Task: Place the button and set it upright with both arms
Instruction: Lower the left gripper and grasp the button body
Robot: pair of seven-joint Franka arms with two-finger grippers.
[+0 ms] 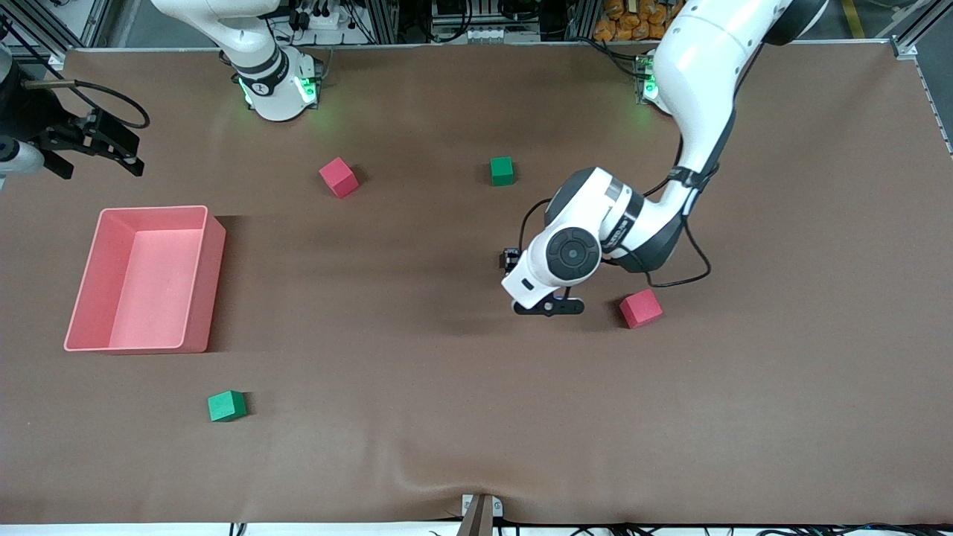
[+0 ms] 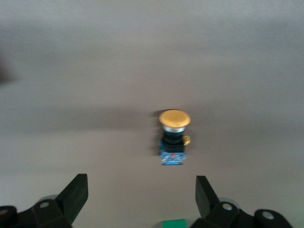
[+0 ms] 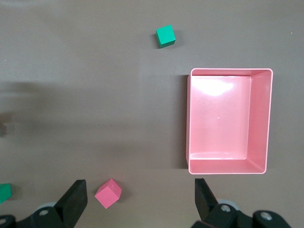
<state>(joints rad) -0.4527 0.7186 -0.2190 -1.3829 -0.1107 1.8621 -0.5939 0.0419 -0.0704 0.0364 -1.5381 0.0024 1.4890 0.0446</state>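
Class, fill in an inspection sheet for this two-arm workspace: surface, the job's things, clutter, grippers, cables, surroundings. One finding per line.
Surface: brown table mat, slightly rippled at the edge nearest the front camera.
Job's things: button with orange cap, lying on its side on the mat, touched by nothing.
Clutter: pink bin, nothing in it; two red cubes; two green cubes.
Grippers: left gripper open, over the mat by the button; right gripper open, holding nothing, waiting high over the right arm's end of the table.
Cables: black cable looping from the left arm's wrist.
Surroundings: aluminium frame and equipment past the arms' bases.
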